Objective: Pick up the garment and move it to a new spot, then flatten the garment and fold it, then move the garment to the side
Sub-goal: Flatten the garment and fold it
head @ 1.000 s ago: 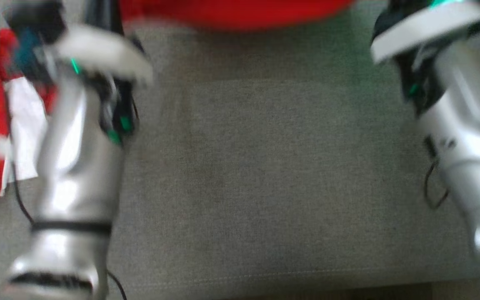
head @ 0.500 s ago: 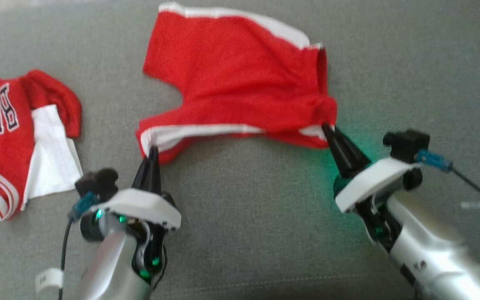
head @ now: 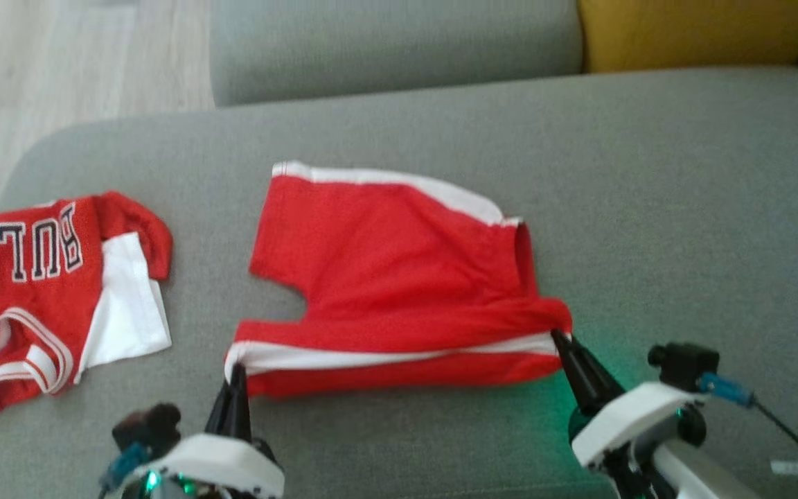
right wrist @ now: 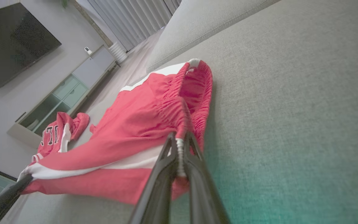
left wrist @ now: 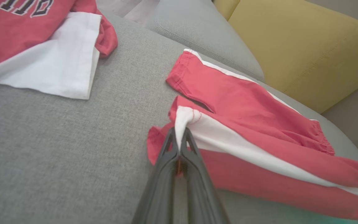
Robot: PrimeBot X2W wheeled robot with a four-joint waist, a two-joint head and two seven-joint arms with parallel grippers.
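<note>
The garment, red shorts with white side stripes, lies on the grey sofa seat, its near edge stretched between my two grippers. My left gripper is shut on the white-striped hem corner of the near leg. At the other end, my right gripper is shut on the gathered waistband. In the right wrist view the shorts run away to the left, where the left gripper's fingers hold the far end. The near leg is not folded over onto the rest.
A red jersey with dark lettering and a white panel lies crumpled at the seat's left end. A yellow cushion and a grey cushion stand behind. Wooden floor lies beyond the left edge. Bare seat spreads to the right.
The head camera has swung up, so the whole picture shifted from blurred forearms to the sofa. Both grippers keep their hold, and the near edge of the shorts now looks straighter between them.
</note>
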